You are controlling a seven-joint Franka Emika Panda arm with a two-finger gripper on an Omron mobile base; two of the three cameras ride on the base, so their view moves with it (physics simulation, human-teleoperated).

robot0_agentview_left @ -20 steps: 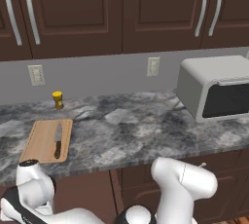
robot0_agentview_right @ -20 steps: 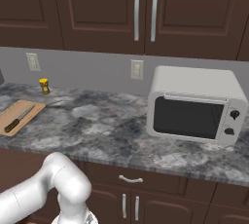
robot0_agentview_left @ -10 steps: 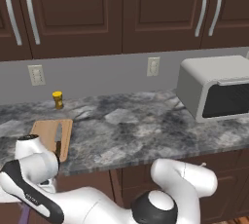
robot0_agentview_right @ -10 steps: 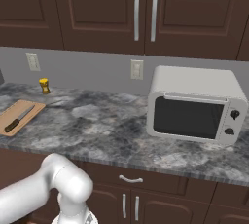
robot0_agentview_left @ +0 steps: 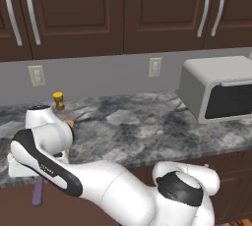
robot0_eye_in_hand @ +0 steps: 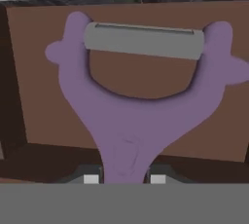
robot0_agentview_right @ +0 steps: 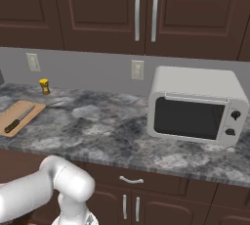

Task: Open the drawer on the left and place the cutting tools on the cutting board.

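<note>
My gripper point(robot0_eye_in_hand: 124, 179) is shut on the stem of the purple-handled tool point(robot0_eye_in_hand: 131, 121), a Y-shaped peeler with a grey blade point(robot0_eye_in_hand: 144, 40) across its fork. Beneath it in the hand view lies the brown inside of the open drawer point(robot0_eye_in_hand: 44, 101), with the counter edge above. From the left base the purple tool point(robot0_agentview_left: 37, 190) hangs below my white arm, in front of the counter's front edge at the far left. The cutting board point(robot0_agentview_right: 19, 117) lies on the counter's left end with the knife point(robot0_agentview_right: 18, 119) on it. My arm hides most of the board point(robot0_agentview_left: 69, 122) from the left base.
A small yellow bottle point(robot0_agentview_right: 44, 86) stands behind the board near the wall. A white microwave point(robot0_agentview_right: 195, 104) sits at the counter's right. Under the counter is another drawer front with a curved handle point(robot0_agentview_right: 131, 180). Upper cabinets point(robot0_agentview_right: 146, 11) hang overhead.
My arm has risen from low beside the counter and now stands in front of the board in the left base view, carrying the purple tool. The knife and board have not moved.
</note>
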